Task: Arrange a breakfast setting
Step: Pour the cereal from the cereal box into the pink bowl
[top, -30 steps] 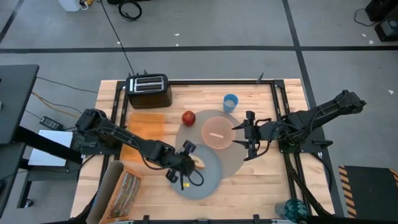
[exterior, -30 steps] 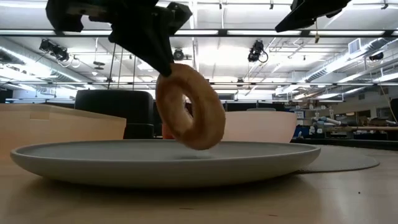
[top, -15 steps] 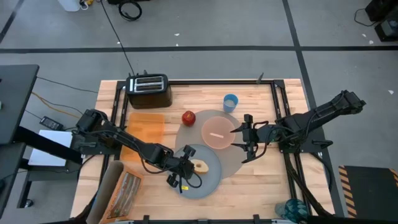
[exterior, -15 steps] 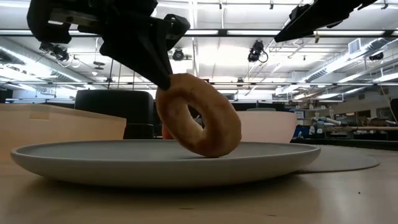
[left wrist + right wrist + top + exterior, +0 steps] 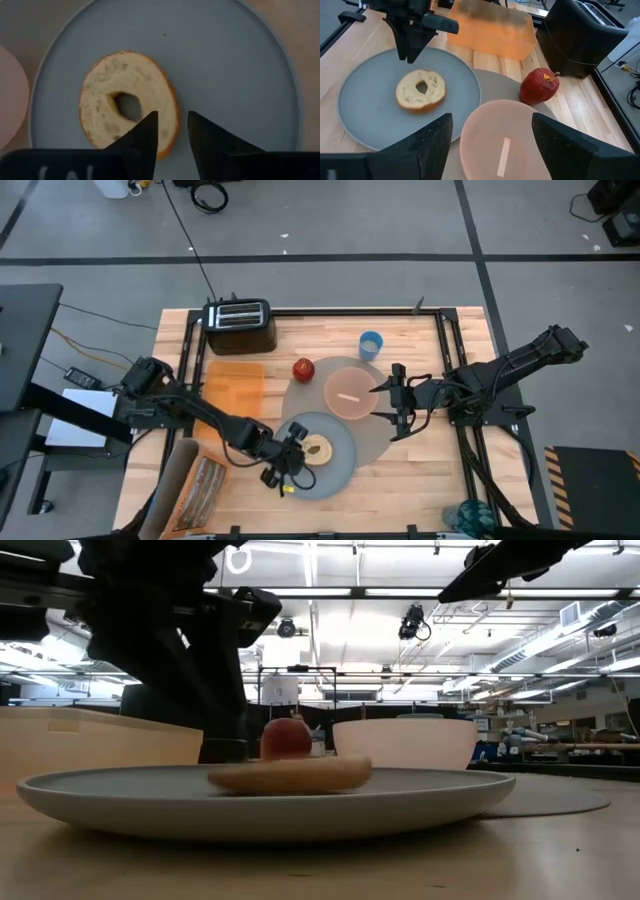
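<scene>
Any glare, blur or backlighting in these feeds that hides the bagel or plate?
Low view: ceiling lights backlight the left arm into a dark silhouette; the bagel lies flat on the plate, readable. Left wrist view: even light, bagel sharp, fingers dark and close. Right wrist view: the orange bin looks soft. High view: even light, no glare.

A black toaster [image 5: 239, 325] is being seen at the table's [image 5: 330, 330] far edge. An orange translucent open bin is lying just in front of it. What is probably an open cardboard box [image 5: 195, 480] is sitting at the near left corner.
</scene>
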